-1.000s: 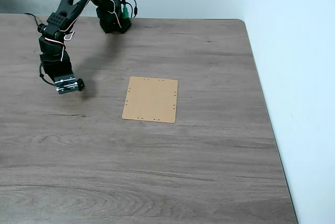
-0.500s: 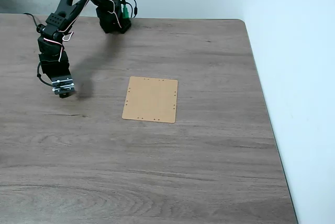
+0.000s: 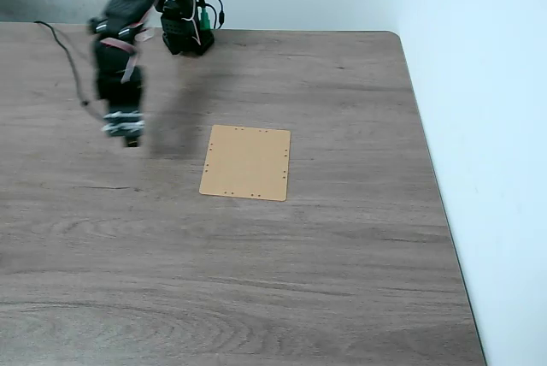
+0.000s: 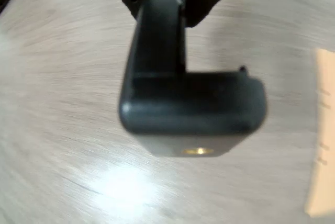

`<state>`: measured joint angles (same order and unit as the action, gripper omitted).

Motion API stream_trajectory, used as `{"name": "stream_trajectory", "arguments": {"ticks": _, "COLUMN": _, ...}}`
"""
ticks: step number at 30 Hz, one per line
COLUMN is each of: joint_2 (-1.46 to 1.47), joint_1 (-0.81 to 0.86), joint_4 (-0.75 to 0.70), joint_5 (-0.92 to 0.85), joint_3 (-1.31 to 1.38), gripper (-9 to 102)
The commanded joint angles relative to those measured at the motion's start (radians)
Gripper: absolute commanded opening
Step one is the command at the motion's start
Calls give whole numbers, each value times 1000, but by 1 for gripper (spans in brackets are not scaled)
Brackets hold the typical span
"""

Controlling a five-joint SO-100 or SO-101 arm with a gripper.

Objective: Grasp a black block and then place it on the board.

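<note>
End effector [image 3: 128, 137] is now off the bench [image 3: 342, 280], hanging blurred toward the far-left corner; half a second ago it sat lower and nearer the left edge. It has lifted and swung a little toward the board [image 3: 246, 162].

Wrist view: a black block [image 4: 191, 103] crosses the picture just below the end effector [image 4: 172, 35], with the wood grain smeared behind it. The fingers look pressed onto it, pinching it, though the blur makes the contact hard to confirm. In the fixed view the block cannot be made out under the arm.

Board lies flat near the bench middle, bare, well apart from the end effector. Its tan edge shows at the right side of the wrist view [image 4: 323, 140].

Judgement: pick appears done and carry is under way. What is left is the traverse over the board, then lowering and release.
</note>
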<state>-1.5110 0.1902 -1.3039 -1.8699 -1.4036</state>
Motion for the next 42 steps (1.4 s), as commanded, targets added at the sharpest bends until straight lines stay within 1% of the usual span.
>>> {"name": "stream_trajectory", "arguments": {"ticks": 1, "joint_2": -87, "joint_1": -120, "joint_4": 11, "joint_5": 199, "joint_3": 2, "gripper": 0}}
{"name": "stream_trajectory", "arguments": {"ticks": 5, "joint_2": -66, "joint_1": -259, "joint_4": 43, "joint_5": 442, "joint_3": 46, "gripper": 0}}
{"name": "stream_trajectory", "arguments": {"ticks": 9, "joint_2": -23, "joint_1": -373, "joint_4": 66, "joint_5": 615, "joint_3": 89, "gripper": 0}}
{"name": "stream_trajectory", "arguments": {"ticks": 13, "joint_2": 14, "joint_1": -448, "joint_4": 132, "joint_5": 727, "joint_3": 97, "gripper": 0}}
{"name": "stream_trajectory", "arguments": {"ticks": 18, "joint_2": 74, "joint_1": -497, "joint_4": 233, "joint_5": 844, "joint_3": 78, "gripper": 0}}
{"name": "stream_trajectory", "arguments": {"ticks": 23, "joint_2": 126, "joint_1": -535, "joint_4": 328, "joint_5": 923, "joint_3": 52, "gripper": 0}}
{"name": "stream_trajectory", "arguments": {"ticks": 30, "joint_2": 172, "joint_1": -578, "joint_4": 385, "joint_5": 989, "joint_3": 14, "gripper": 0}}
{"name": "stream_trajectory", "arguments": {"ticks": 42, "joint_2": 204, "joint_1": -571, "joint_4": 454, "joint_5": 1008, "joint_3": -58, "gripper": 0}}
